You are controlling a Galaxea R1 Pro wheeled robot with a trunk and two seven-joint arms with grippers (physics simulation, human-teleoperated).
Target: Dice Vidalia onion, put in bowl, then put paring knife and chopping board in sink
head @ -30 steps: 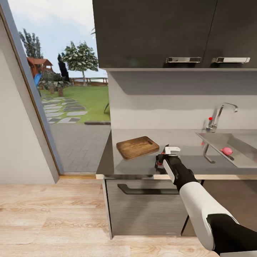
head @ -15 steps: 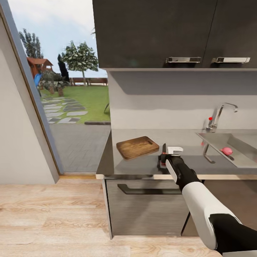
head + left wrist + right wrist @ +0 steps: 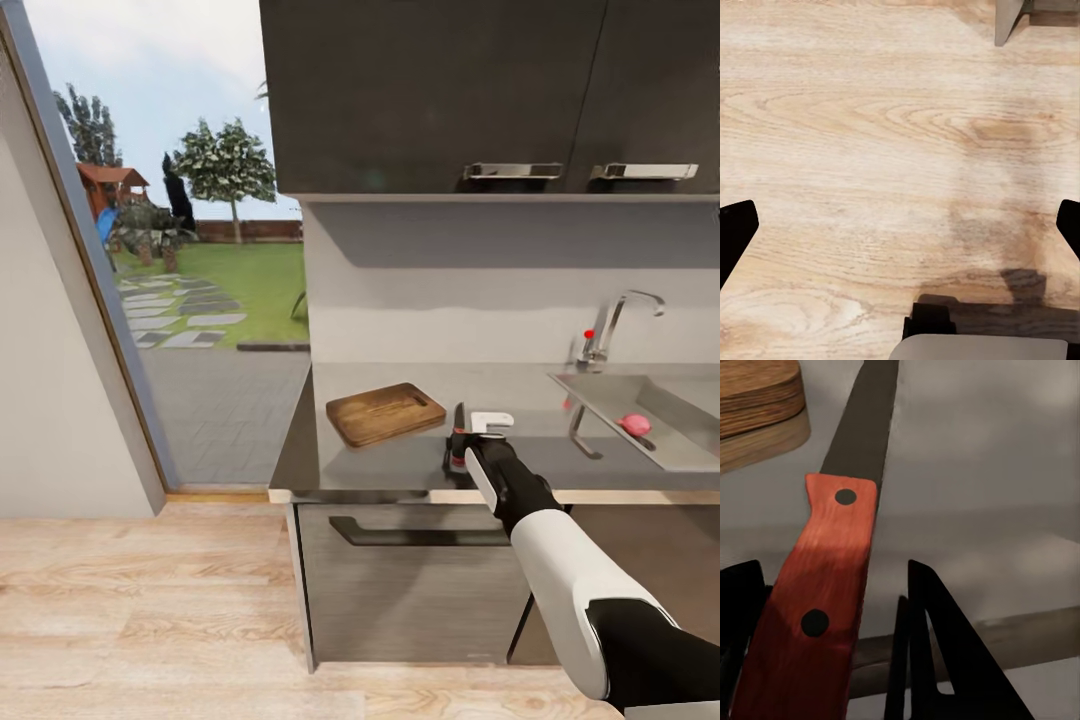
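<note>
Right now the right gripper (image 3: 461,447) pinches the paring knife (image 3: 459,424) by its red handle, just right of the chopping board (image 3: 385,412) on the countertop (image 3: 400,460) in the middle of the head view. Up close, the right wrist view shows two dark rivets on that handle and the dark blade pointing up past the board's corner (image 3: 754,401). Far right in the head view, the pink Vidalia onion (image 3: 634,424) sits in the sink (image 3: 690,452), while the left wrist view shows the left gripper (image 3: 900,225) spread wide over the wooden floor (image 3: 870,150).
</note>
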